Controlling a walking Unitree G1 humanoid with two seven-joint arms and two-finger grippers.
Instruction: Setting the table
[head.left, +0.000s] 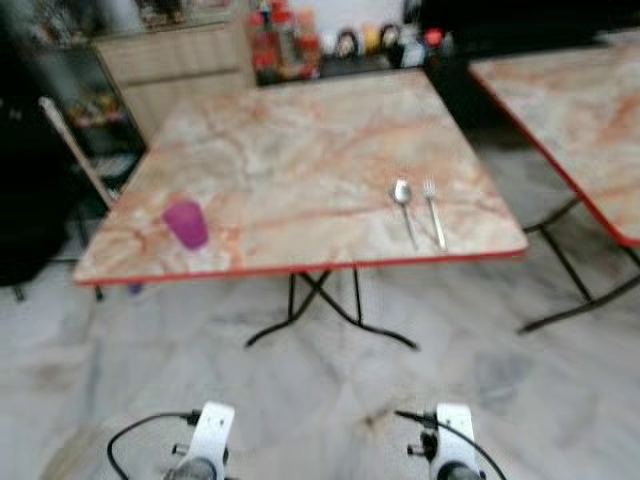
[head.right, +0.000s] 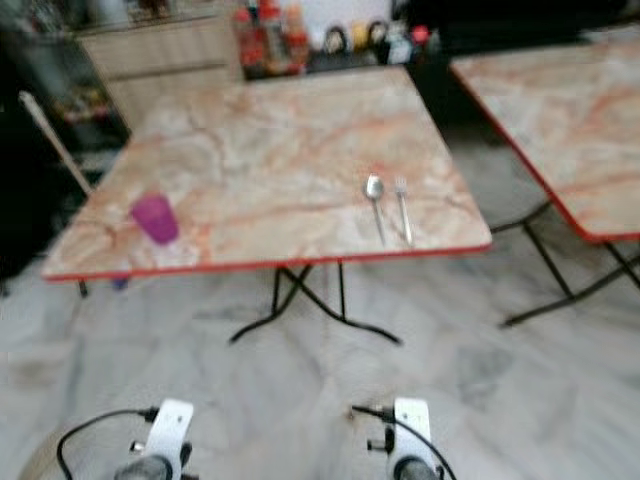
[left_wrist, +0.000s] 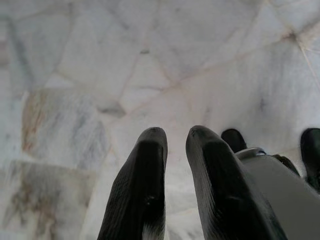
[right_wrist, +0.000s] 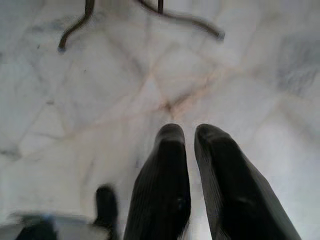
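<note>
**Fingers empty, table's things sitting close to the edge**

Fingers of both grippers are close together with only a thin gap and hold nothing; the left gripper (left_wrist: 172, 137) and the right gripper (right_wrist: 192, 132) both point down at the marble floor (head.left: 330, 390), with the arms low in front of the body.

On the table (head.left: 300, 150) a spoon (head.left: 404, 205) and a fork (head.left: 433, 210) lie side by side, nearly touching, near the front right corner. A purple cup (head.left: 186, 222) stands upright near the front left corner, well apart from the cutlery.

My judgement is that the main risk comes from these positions. All three things are near the red front edge, so a gripper arriving too fast or too low could push them over it. The cup looks light and may tip when one finger touches it first. The flat cutlery is hard to pinch from the smooth top and may slide away.

The table's black folding legs (right_wrist: 150, 15) spread toward the robot, so walking too close could knock them and shake everything. A second table (head.left: 580, 110) stands to the right, leaving only a narrow passage between.
</note>
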